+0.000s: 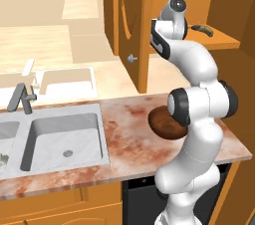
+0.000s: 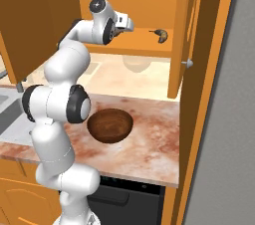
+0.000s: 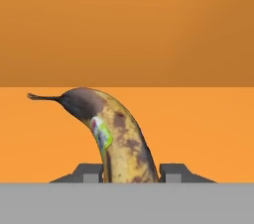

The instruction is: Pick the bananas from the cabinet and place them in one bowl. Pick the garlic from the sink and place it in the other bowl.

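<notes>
Brown-speckled bananas [image 3: 121, 141] pinched between end effector [image 3: 131, 172] fingers, lying on cabinet [image 2: 144, 45] shelf (stem pointing away). Gripped near base for lifting out; brown bowl [image 2: 110, 125] below on counter [image 2: 149, 144], waiting.

The shelf [image 2: 134, 45] inside the cabinet [image 2: 30, 15] is a plain orange-brown board; the bananas [image 2: 161, 34] lie directly on it, toward its right end, a dark curved shape with the stem pointing away from the arm. In the hand view the bananas [image 3: 116, 139] rest on the same shelf [image 3: 208, 129], brown-spotted with a small sticker. Below, the counter [image 1: 124, 134], reddish marbled stone, carries a dark brown bowl [image 2: 110, 125] near the middle of its depth. The sink [image 1: 64, 139] is set into the counter at the left, with a grey faucet [image 1: 22, 97] behind it
</notes>
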### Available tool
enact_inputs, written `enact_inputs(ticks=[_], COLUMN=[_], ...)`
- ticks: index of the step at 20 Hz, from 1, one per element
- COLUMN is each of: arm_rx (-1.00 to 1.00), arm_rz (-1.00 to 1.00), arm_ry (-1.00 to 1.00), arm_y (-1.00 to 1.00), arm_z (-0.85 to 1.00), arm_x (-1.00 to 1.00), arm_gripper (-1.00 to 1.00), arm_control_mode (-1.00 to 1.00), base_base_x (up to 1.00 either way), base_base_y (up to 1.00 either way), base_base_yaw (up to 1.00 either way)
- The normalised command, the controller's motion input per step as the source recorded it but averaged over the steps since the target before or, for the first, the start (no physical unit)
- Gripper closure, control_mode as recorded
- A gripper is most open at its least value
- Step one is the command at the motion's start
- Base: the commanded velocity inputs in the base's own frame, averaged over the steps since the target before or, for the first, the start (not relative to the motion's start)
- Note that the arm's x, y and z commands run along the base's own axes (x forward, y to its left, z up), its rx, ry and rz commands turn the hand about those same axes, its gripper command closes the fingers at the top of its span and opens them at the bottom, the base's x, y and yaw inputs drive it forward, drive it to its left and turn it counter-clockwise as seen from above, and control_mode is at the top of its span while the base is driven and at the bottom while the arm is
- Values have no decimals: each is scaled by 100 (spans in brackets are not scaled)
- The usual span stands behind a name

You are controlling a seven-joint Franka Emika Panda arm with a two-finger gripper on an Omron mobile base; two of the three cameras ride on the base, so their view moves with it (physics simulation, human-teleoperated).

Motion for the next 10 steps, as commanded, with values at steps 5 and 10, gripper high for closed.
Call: enact_inputs(ticks=[5, 10], arm_rx=[1, 0], arm_rz=[0, 0], arm_ry=[0, -3], arm_y=[-7, -10], arm_z=[0, 0], arm_x=[-11, -36], arm_gripper=[100, 100], arm_control_mode=[-100, -100], base_base_x=[0, 0], base_base_y=[0, 0], base_base_yaw=[0, 0])
